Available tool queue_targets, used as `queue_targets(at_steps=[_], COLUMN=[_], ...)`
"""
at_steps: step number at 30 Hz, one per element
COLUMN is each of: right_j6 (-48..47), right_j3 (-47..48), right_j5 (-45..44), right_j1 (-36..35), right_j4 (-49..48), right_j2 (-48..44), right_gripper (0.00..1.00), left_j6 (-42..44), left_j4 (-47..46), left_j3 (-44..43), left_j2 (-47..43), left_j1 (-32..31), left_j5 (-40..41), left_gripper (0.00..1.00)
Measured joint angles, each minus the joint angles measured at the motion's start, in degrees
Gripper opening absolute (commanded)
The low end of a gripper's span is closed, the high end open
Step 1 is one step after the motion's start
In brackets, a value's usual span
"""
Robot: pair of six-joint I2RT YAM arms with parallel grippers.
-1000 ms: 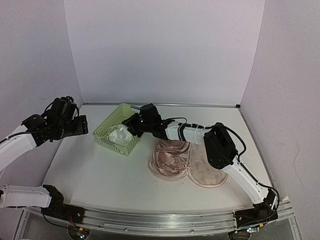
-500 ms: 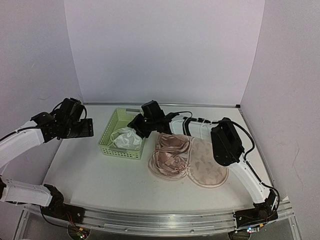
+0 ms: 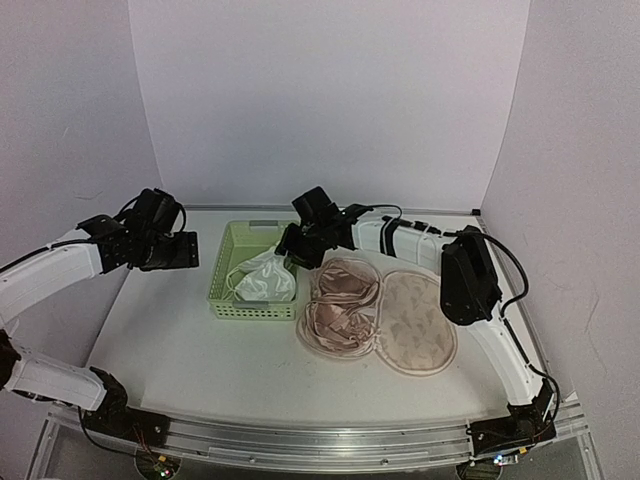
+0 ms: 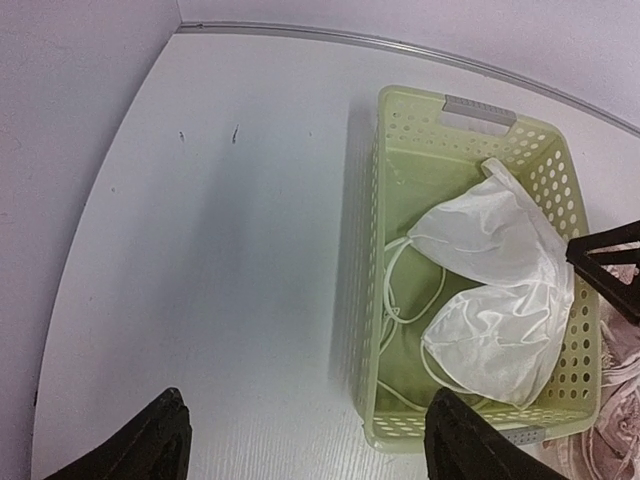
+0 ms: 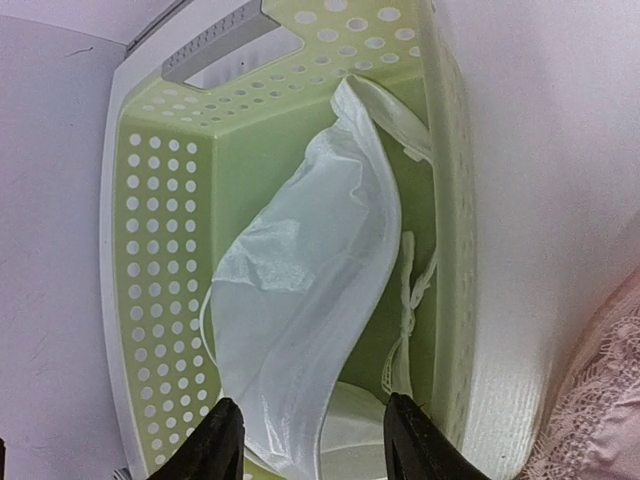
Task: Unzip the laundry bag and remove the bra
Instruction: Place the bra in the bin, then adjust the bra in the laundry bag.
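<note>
In the basket (image 3: pixel 228 262) left of centre sits the white bra (image 3: pixel 262 283). The opened laundry bag (image 3: pixel 415 325) lies on the desk (image 3: pixel 180 340) just right of it. The right end effector (image 5: pixel 312 440) hangs above the bra, fingers spread, empty. Left end effector (image 4: pixel 315 440) likewise, far left. My worry: a finger hooks a strap and drags the basket.

Over the last second the basket (image 3: pixel 226 270) swung from its skewed angle to sit square on the desk (image 3: pixel 180 345), shifting a little to the right, and the white bra (image 3: pixel 264 284) rode along inside. My right fingers (image 3: pixel 293 252) moved rightward at its far corner, and my left fingers (image 3: pixel 183 251) drew closer to it.
</note>
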State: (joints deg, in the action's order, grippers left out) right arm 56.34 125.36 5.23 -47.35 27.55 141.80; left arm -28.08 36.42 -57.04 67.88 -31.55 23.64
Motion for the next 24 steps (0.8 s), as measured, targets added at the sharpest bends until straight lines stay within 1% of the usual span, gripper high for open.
queue_targets(at_steps=[6,12,18,22,24], right_j6=[-5.0,-9.5,-12.2,-12.7,-12.7], right_j3=[-0.7,-7.3,-18.5,-27.9,-34.1], right_j5=[-2.3,-3.6,-4.7,-5.3,-5.5], right_j1=[0.0,0.0,0.1,0.1,0.2], right_j4=[4.7,6.1,5.4,3.3,1.5], right_j2=[-2.9,-12.4,-25.7,-33.6,-37.4], right_gripper=[0.51,0.57,0.65,0.7,0.72], left_j6=[0.0,0.0,0.1,0.2,0.2], left_j4=[0.0,-0.8,-1.0,-1.1,-1.1], left_j3=[-0.3,-1.5,-1.8,-2.1,-2.6], left_j2=[2.0,3.5,5.4,6.2,6.5], left_j1=[0.0,0.0,0.0,0.0,0.0], left_j5=[-1.2,-2.2,-2.8,-3.0,-3.1], left_gripper=[0.8,0.8,0.8,0.8,0.8])
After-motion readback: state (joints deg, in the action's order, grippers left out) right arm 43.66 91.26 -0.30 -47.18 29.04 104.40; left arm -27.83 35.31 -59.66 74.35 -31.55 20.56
